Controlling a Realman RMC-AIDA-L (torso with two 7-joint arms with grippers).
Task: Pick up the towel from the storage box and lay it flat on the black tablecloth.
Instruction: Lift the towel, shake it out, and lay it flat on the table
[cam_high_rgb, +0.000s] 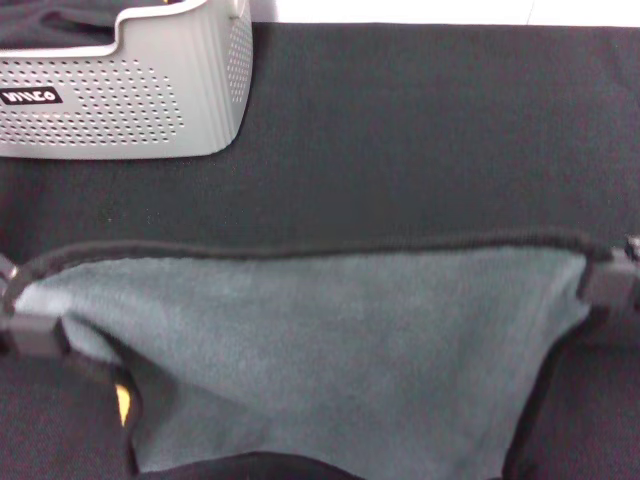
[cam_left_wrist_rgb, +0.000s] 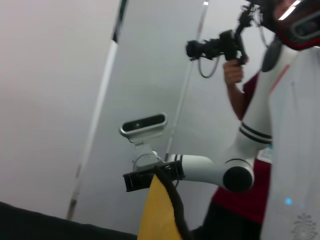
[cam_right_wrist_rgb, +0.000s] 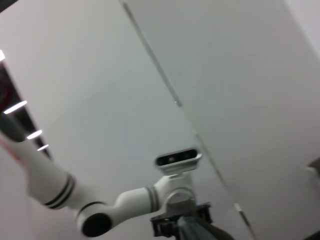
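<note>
Stretched between both grippers, the towel (cam_high_rgb: 330, 350) hangs grey face up over the near edge of the black tablecloth (cam_high_rgb: 420, 140). Left gripper (cam_high_rgb: 28, 325) and right gripper (cam_high_rgb: 610, 282) each pinch a corner. Advisable: lower evenly, keeping tension. Storage box (cam_high_rgb: 130, 95) stands clear at the far left corner.

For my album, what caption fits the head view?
Both grippers stretch the towel over the tablecloth.

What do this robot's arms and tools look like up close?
The arms are glossy white tubes with rounded grey-black joints and thin black rings. The right arm ends in a black tool topped by a silver bar-shaped camera; the left arm and left tool match. A thin loose cable shows by the right tool.
</note>
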